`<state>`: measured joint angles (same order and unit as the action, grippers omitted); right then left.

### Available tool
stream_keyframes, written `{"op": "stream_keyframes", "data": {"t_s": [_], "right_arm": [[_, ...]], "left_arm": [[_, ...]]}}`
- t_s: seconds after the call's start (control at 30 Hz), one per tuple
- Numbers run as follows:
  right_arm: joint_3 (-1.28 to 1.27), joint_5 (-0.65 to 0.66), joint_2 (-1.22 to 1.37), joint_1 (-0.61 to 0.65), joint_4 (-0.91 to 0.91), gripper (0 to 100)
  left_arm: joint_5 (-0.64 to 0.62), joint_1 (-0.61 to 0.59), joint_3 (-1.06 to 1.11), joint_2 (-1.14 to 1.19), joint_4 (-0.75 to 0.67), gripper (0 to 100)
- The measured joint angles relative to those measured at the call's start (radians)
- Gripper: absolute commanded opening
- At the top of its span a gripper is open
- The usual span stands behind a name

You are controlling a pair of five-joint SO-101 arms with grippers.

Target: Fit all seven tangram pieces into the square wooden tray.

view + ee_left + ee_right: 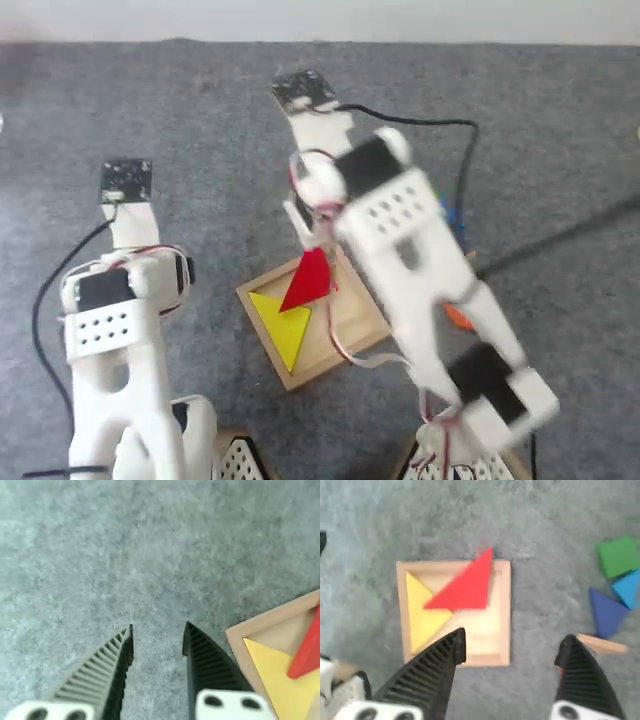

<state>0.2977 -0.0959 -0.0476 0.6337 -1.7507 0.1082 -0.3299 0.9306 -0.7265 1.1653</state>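
The square wooden tray [345, 335] [502, 610] lies on the grey carpet between the arms. A yellow triangle [283, 322] [422, 617] lies flat in it. A red triangle [308, 280] [465, 587] rests askew, one corner over the tray's rim and one over the yellow piece. My right gripper [512, 645] hangs open high above the tray, holding nothing. My left gripper [157, 635] is open over bare carpet beside the tray's corner [240, 632]. Green [620, 555], light blue [627, 587], dark blue [607, 612] and orange [600, 644] pieces lie loose beside the tray.
In the high view the right arm [410, 250] stretches over the tray's right side and hides most loose pieces; a blue bit [452, 215] and an orange bit [458, 316] peek out. A black cable [465, 170] runs behind it.
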Motion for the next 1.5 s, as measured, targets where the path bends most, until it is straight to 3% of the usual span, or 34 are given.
{"op": "stream_keyframes", "data": {"t_s": [0.1,0.27,0.37,0.47,0.77,1.1,1.3,1.5], "right_arm": [[-0.222,0.049,-0.207,-0.080,0.077,27.3],[-0.766,0.137,-0.568,-0.299,0.390,27.3],[-1.128,0.198,-0.730,-0.381,0.592,27.3],[-1.352,0.209,-0.818,-0.446,0.671,27.3],[-1.476,0.210,-0.862,-0.483,0.735,27.3],[-1.490,0.210,-0.867,-0.491,0.736,27.3],[-1.490,0.210,-0.867,-0.491,0.736,27.3],[-1.490,0.210,-0.867,-0.491,0.736,27.3]], "left_arm": [[0.071,0.129,-0.049,0.000,0.072,19],[0.157,0.325,-0.114,-0.003,0.170,25],[0.215,0.410,-0.095,-0.006,0.155,25],[0.226,0.459,-0.034,-0.006,0.081,25],[0.232,0.560,0.089,0.091,-0.092,25],[0.232,0.577,0.089,0.281,-0.184,25],[0.272,0.568,0.089,0.295,-0.206,25],[0.339,0.480,0.089,0.295,-0.226,25]]}}
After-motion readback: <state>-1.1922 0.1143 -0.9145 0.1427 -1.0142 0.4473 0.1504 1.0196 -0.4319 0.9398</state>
